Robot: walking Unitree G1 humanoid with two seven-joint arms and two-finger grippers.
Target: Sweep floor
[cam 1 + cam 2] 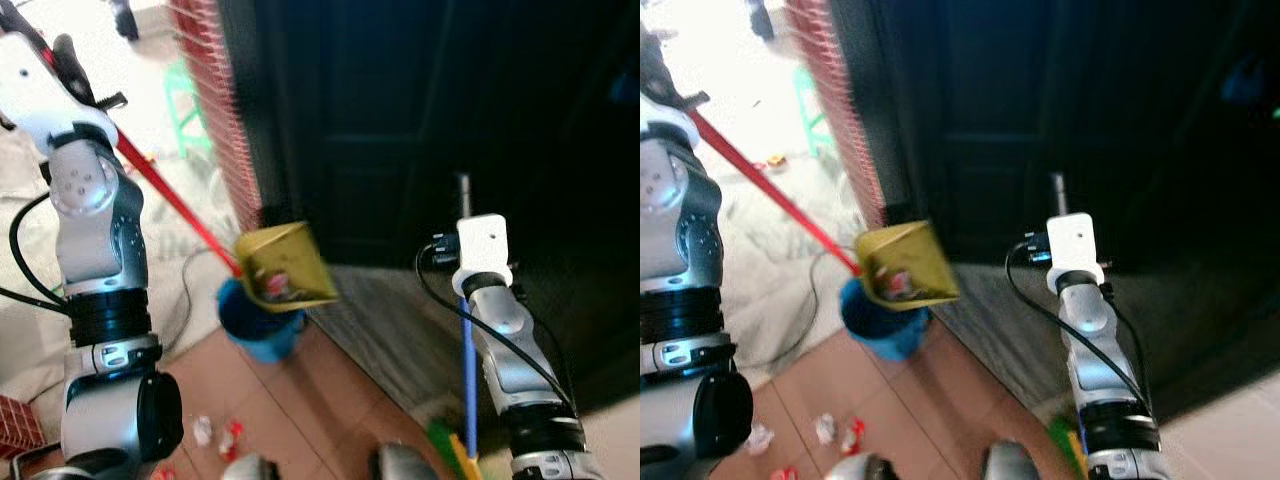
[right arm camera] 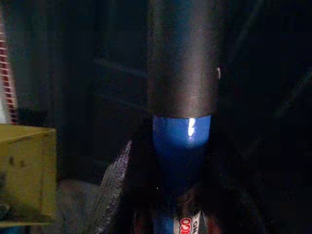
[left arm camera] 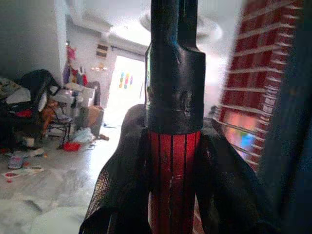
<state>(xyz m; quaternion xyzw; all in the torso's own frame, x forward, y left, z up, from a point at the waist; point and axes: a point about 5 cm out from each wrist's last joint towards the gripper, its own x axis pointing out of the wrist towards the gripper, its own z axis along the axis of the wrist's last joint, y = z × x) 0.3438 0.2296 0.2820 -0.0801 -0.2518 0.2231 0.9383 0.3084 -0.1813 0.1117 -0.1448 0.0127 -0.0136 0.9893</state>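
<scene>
Left eye view: dustpan (image 1: 285, 266) overhangs blue bin (image 1: 258, 322) beside doorway.

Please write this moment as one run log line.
left gripper: shut on red-handled yellow dustpan | dustpan: over blue bin | right gripper: shut on blue broom handle

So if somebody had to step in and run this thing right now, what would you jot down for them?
Left hand: shut on the red dustpan handle.
Right hand: shut on the blue broom handle.
Yellow dustpan, with scraps inside, is held up over the blue bin.
Done: some litter scooped up.
Left: tip the pan into the bin, then sweep the wrappers lying on the tiled floor near the robot's feet.
</scene>
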